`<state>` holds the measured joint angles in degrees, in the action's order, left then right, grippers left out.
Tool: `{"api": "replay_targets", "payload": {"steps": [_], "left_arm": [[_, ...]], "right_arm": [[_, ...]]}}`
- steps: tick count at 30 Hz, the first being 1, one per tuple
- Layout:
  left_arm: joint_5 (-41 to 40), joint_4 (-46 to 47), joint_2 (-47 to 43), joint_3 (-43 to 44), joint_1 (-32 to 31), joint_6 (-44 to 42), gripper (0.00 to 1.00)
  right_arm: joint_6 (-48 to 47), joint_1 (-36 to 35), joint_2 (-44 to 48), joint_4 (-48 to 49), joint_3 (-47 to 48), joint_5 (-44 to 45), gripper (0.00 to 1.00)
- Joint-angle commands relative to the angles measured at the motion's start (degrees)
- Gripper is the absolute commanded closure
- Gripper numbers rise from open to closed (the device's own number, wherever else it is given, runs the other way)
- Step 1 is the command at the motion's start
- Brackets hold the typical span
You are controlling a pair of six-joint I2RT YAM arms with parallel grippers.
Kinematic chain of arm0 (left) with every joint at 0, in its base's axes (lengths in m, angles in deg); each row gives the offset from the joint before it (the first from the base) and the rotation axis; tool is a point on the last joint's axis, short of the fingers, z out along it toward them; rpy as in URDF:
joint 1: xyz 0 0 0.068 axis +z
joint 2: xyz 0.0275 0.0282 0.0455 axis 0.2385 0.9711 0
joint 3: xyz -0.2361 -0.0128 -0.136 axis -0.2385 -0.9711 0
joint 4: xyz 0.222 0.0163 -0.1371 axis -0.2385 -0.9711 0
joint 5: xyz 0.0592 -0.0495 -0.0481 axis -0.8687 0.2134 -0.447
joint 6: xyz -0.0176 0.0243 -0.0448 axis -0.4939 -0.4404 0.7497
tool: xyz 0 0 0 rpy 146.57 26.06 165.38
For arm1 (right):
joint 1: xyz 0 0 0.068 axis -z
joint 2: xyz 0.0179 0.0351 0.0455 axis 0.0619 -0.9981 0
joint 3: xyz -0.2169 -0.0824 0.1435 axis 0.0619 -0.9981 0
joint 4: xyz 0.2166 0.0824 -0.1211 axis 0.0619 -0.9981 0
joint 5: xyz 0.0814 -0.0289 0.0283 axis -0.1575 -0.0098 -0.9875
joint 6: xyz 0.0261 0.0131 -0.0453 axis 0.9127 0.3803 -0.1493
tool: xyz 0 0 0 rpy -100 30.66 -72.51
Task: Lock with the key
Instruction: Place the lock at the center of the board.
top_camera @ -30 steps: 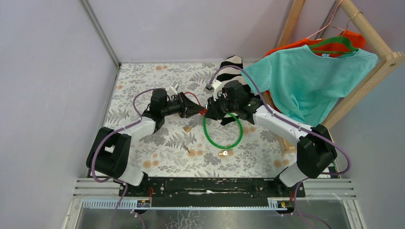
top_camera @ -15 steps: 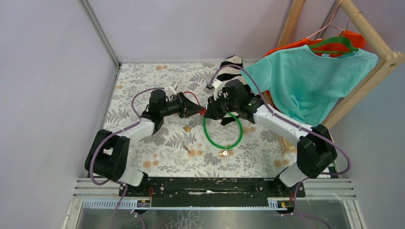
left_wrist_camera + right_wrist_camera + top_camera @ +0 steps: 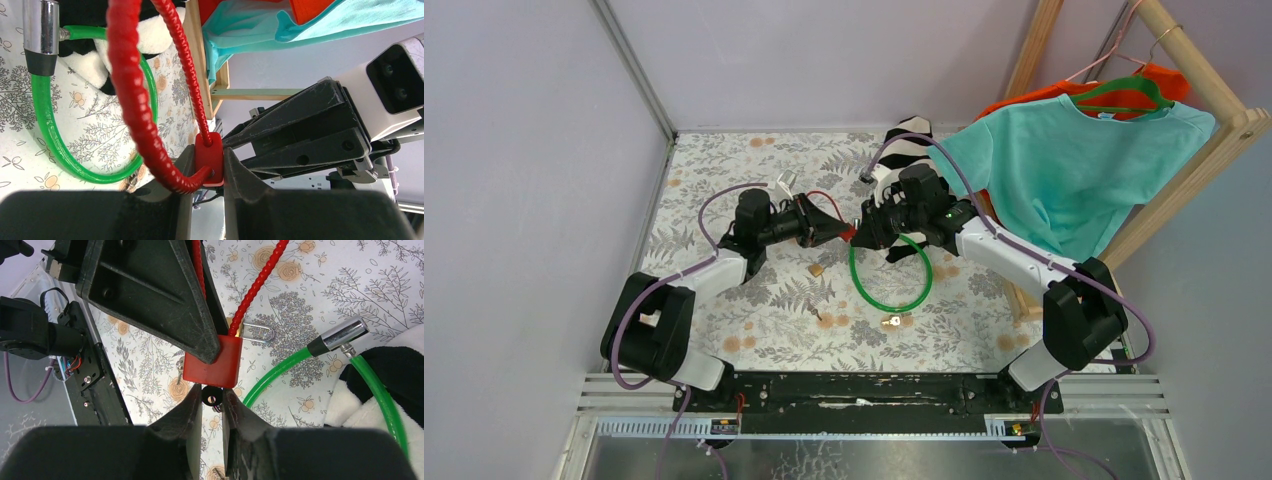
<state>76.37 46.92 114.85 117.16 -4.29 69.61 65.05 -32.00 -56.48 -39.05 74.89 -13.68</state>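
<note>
Floral-print counter (image 3: 714, 175), lilac walls, a teal shirt (image 3: 1064, 170) hanging on a wooden rack at the right. My left fingers (image 3: 832, 232) are clamped on the body of the red padlock (image 3: 208, 157), held above the counter near its middle, with its red ribbed cable (image 3: 131, 95) looping up from it. My right fingers (image 3: 864, 232) are closed on the black head of the key (image 3: 212, 396), which sits right against the padlock's lower face; the blade is hidden. A green cable (image 3: 889, 290) lies looped on the counter just below, and a small brass padlock (image 3: 817, 270) lies near it.
</note>
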Motion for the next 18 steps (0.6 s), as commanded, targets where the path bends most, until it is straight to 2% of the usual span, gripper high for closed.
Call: {"api": "replay_targets", "payload": {"steps": [1, 10, 18], "left_arm": [[-0.07, 5.06, -1.61, 0.14, -0.28, -0.48, 1.0], [-1.24, 5.48, -1.84, 1.1, 1.37, -1.88, 1.0], [-3.06, 0.27, -1.96, 2.63, 3.22, -7.45, 1.0]], "right_arm": [[-0.12, 0.31, 0.0, 1.68, 0.61, 1.48, 1.0], [0.74, 0.31, 0.79, 4.82, -5.2, 0.73, 1.0], [1.81, 0.3, 2.87, 6.99, -8.88, 0.01, 1.0]]}}
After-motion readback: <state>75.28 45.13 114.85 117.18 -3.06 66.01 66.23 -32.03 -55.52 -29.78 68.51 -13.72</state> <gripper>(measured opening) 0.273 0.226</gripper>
